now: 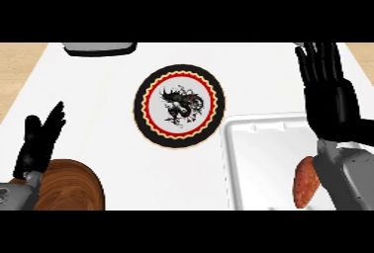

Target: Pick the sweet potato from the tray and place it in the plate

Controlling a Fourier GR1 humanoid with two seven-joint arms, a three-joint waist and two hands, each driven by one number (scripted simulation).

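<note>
The sweet potato (305, 182) lies in the white tray (248, 163), at its right side, partly hidden by the right forearm. Left of the tray, the patterned plate (179, 105) sits on the white bench (95, 99). The right hand (327, 94) hangs above the tray's far right corner, fingers straight and holding nothing. Far left of the tray, the left hand (38, 143) rests with relaxed fingers beside a wooden board (70, 188).

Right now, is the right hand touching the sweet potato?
Apart. In the head view the right hand is open and raised far above the sweet potato, which lies in the tray beside the grey forearm.
</note>
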